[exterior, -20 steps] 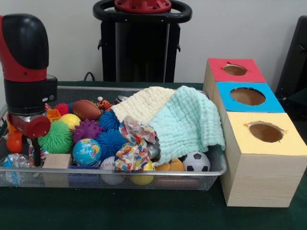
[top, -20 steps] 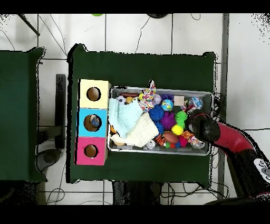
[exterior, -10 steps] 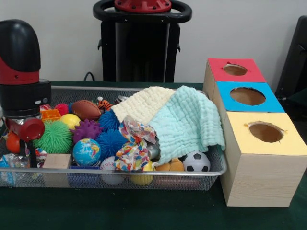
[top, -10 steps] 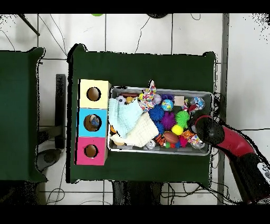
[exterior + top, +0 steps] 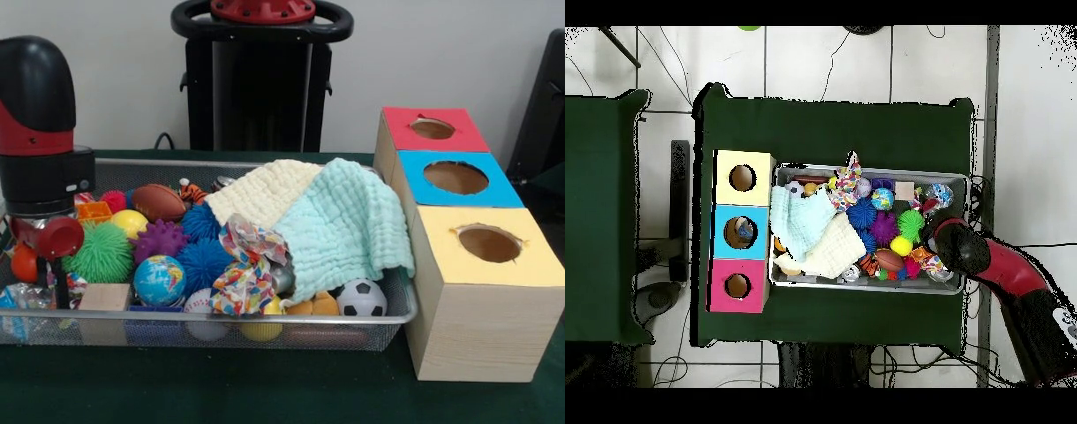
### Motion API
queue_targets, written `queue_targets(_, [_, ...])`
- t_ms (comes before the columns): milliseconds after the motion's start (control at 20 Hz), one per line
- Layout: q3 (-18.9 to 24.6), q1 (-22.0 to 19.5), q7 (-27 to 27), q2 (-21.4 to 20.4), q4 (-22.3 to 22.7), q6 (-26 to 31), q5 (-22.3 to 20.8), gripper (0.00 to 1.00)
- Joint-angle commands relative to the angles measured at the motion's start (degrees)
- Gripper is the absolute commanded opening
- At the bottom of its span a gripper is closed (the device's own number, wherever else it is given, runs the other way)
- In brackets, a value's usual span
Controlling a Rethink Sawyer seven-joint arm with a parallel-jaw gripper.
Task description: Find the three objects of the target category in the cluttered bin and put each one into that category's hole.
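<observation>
**Searching the bin, nothing picked yet**

My tool (image 5: 53, 287) hangs low at the bin's (image 5: 402, 305) end farthest from the boxes (image 5: 481, 291); it is open, but I cannot tell how wide. Balls and cloths (image 5: 340, 221) fill the bin. Next I judge I must choose a target and close on it.

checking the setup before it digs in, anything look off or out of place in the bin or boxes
Mostly tidy clutter. The mint cloth spills over the wire bin's rim at the end by the yellow box, hanging outside it, and with the cream cloth it hides whatever lies below. The overhead view shows something already inside the blue box.
</observation>
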Motion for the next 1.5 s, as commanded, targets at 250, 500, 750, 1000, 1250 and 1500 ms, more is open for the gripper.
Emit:
queue_targets(250, [9.46, -1.60, -0.89, 4.95, 1.03, -9.84, -5.19, 1.00])
queue_targets(500, [11.16, -2.70, -0.21, 7.00, 0.17, -12.57, -7.15, 1.00])
queue_targets(750, [13.94, -4.53, -0.26, 9.56, -0.86, -13.44, -8.84, 1.00])
queue_targets(1000, [17.42, -6.50, -1.25, 13.45, -3.46, -14.71, -12.25, 1.00])
queue_targets(1250, [19.71, -7.71, -0.80, 16.78, -6.06, -16.15, -15.81, 1.00])
queue_targets(1500, [19.51, -7.58, 0.86, 16.69, -6.18, -17.46, -17.27, 1.00])
